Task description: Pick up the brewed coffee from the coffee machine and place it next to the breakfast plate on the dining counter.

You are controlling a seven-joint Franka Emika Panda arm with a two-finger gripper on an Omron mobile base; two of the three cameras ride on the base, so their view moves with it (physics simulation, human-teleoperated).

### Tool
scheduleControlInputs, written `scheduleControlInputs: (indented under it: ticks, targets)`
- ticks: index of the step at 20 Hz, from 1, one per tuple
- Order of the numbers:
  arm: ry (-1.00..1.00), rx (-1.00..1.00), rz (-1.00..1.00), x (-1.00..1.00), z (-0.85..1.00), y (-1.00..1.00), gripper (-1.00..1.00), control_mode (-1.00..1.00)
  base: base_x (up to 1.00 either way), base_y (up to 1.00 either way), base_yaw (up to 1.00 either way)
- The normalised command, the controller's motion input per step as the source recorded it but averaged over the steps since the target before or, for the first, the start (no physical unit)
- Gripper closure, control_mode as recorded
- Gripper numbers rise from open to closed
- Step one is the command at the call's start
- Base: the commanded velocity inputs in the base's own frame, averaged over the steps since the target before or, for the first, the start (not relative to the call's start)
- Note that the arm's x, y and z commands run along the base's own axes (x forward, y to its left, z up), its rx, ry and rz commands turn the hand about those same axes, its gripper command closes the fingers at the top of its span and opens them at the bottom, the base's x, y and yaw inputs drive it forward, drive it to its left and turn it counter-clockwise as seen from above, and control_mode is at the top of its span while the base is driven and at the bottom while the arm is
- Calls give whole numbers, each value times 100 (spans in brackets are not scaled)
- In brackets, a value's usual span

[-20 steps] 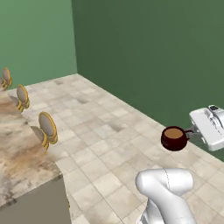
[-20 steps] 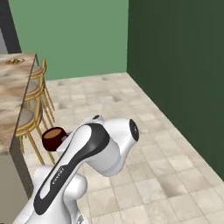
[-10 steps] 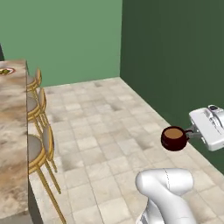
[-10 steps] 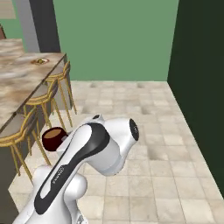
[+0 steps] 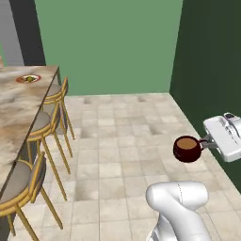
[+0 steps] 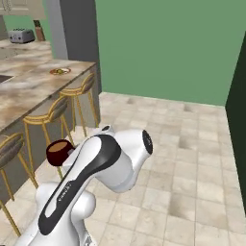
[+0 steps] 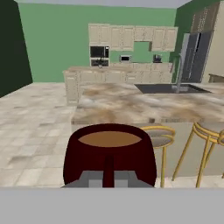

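My gripper point(image 5: 205, 143) is shut on the handle of the brewed coffee point(image 5: 187, 148), a dark maroon mug with light brown liquid, held upright in the air above the tiled floor. In the hand view the mug point(image 7: 109, 153) sits right in front of the gripper point(image 7: 108, 177). In the right base view the mug point(image 6: 59, 152) shows beside my arm. The dining counter point(image 5: 16, 110) runs along the left, and the breakfast plate point(image 5: 29, 79) lies at its far end, well away from the mug. The same plate point(image 6: 59, 71) rests on the counter point(image 6: 29, 93). The coffee machine shows small on the far back worktop in the hand view.
Three yellow-framed stools point(image 5: 47, 120) line the counter's near side, between me and the top. A sink point(image 7: 168, 89) is set in the counter point(image 7: 131, 105). A silver toaster point(image 6: 21, 35) stands on the back worktop. Open tiled floor point(image 5: 127, 127) stretches to the green walls.
The whole picture has swung as the base turned: the counter, stools and plate now show more fully. The mug stays held in the same spot relative to the base.
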Motion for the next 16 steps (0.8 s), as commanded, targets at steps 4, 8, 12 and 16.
scheduleControlInputs:
  ticks: [4,8,12,16]
  targets:
    - [0,0,0,0,0,0,100,100,100,-61,45]
    - [0,0,0,0,0,0,100,100,100,-58,43]
    - [0,0,0,0,0,0,100,100,100,-62,41]
    - [0,0,0,0,0,0,100,100,100,-66,38]
